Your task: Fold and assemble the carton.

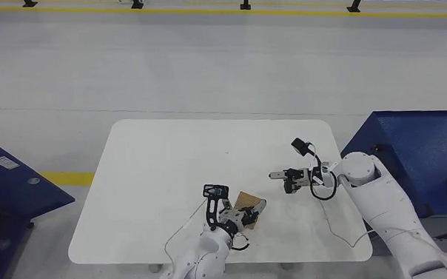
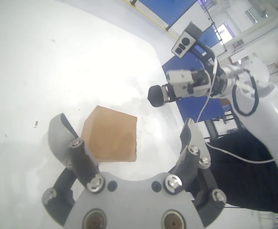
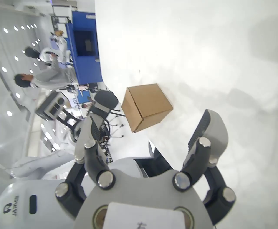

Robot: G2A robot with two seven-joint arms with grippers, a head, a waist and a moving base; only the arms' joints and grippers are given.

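White table (image 1: 172,163): the brown carton (image 1: 246,201) sits toward its 5 o'clock edge as a closed cube. We judge the folding essentially done, though the hidden faces are unchecked. The left pincer (image 2: 124,124) is spread wide and empty beside the carton; we cannot tell contact. The right pincer (image 3: 149,120) is spread and empty at the carton's 2 o'clock. The tabletop has dark specks (image 2: 35,123). Blue bins (image 1: 416,155) stand at 3 and 9 o'clock.

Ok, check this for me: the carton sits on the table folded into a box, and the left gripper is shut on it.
Not quite. The left gripper is open, not shut on the carton: the left wrist view shows its fingers spread wide, one well clear of the cardboard. The rest holds: the carton sits on the table folded into a box.
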